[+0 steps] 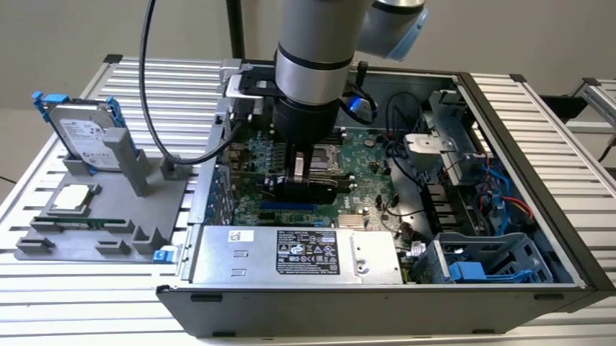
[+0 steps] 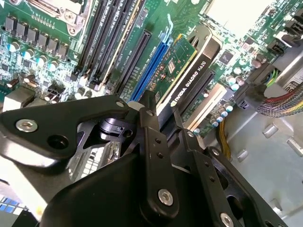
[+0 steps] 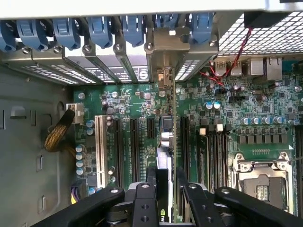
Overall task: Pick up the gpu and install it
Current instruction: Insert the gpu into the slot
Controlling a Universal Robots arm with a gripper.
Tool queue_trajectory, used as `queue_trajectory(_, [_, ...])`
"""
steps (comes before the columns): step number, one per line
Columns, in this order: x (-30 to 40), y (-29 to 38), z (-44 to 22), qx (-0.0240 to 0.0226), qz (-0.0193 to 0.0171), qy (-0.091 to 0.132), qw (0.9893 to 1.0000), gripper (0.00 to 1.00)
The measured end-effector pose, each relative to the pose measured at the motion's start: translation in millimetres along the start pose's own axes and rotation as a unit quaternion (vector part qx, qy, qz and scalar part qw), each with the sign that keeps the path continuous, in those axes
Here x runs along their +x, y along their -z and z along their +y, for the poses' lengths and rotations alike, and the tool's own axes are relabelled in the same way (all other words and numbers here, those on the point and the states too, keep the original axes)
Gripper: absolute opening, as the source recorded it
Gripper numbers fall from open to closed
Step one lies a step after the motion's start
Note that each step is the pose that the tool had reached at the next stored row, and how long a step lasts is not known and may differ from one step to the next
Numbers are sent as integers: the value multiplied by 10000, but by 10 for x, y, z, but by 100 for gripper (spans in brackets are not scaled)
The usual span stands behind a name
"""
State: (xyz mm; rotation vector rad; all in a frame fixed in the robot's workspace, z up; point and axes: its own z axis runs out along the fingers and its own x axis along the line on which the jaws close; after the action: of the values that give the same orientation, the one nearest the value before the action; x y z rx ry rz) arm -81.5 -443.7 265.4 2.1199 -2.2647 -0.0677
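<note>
From the exterior view, the robot arm [image 1: 313, 65] reaches down into the open computer case [image 1: 520, 144], and its gripper [image 1: 310, 189] is low over the green motherboard [image 1: 361, 155]. On the gray tray [image 1: 97, 209] at that view's left, a hard drive [image 1: 82, 137] stands up in its blue carrier, held by the tray's gray holders. In the second wrist view, the black fingers [image 2: 154, 142] are closed on the top edge of the gpu [image 2: 182, 71]. The card stands on its edge, lined up along the blue slot [image 2: 151, 66], just beside the long black slots. In the first wrist view, the card [image 3: 163, 161] runs straight away from the gripper [image 3: 165, 189] toward the metal slot covers [image 3: 109, 68] at the back wall of the case. I think the picking up is done and the putting in is under way. I cannot tell if the card is pushed all the way down. Pushing it home would need a straight, gentle press, with the card kept upright so it does not bend.
</note>
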Motion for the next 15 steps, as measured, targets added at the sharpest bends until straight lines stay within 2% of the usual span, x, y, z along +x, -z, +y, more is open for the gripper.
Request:
queue_trajectory(10, [0, -25, 1, 0, -6, 0, 10000, 0])
queue_trajectory(15, [0, -67, 0, 0, -6, 1, 10000, 0])
